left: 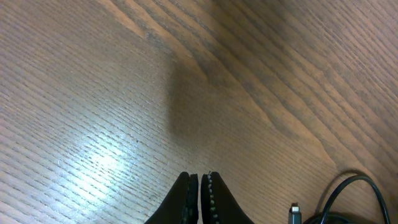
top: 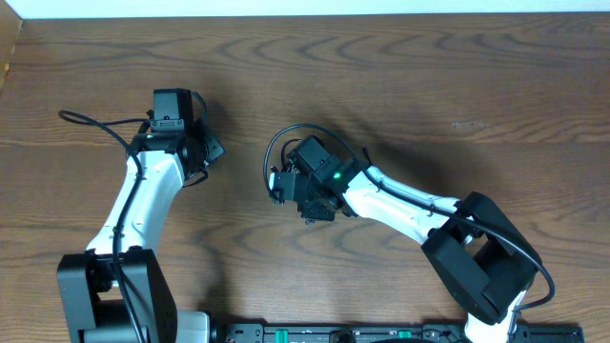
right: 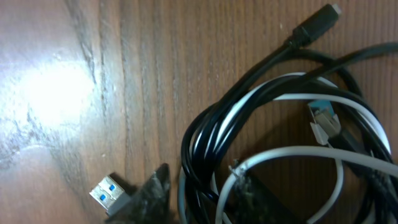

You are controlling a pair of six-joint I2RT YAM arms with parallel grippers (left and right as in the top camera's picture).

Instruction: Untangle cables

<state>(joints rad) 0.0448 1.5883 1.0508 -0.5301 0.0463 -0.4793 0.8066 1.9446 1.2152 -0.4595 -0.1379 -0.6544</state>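
Right claw (right: 200, 174) stands part open, its fingers (right: 154, 194) astride strands of the black cable (right: 273, 60) and white cable (right: 292, 151). Both are coiled together on the table (right: 62, 93), mid-board. Blue-tongued plug (right: 109, 191) lies just beside one finger. Left claw (left: 199, 180) is pressed shut, holding nothing.

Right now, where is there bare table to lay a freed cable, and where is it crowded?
Free: the far right of the table, beyond the right gripper, and the wood ahead of the shut left gripper. Crowded: at the right gripper, whose open fingers straddle the coiled black cable and white cable, plugs sticking out.
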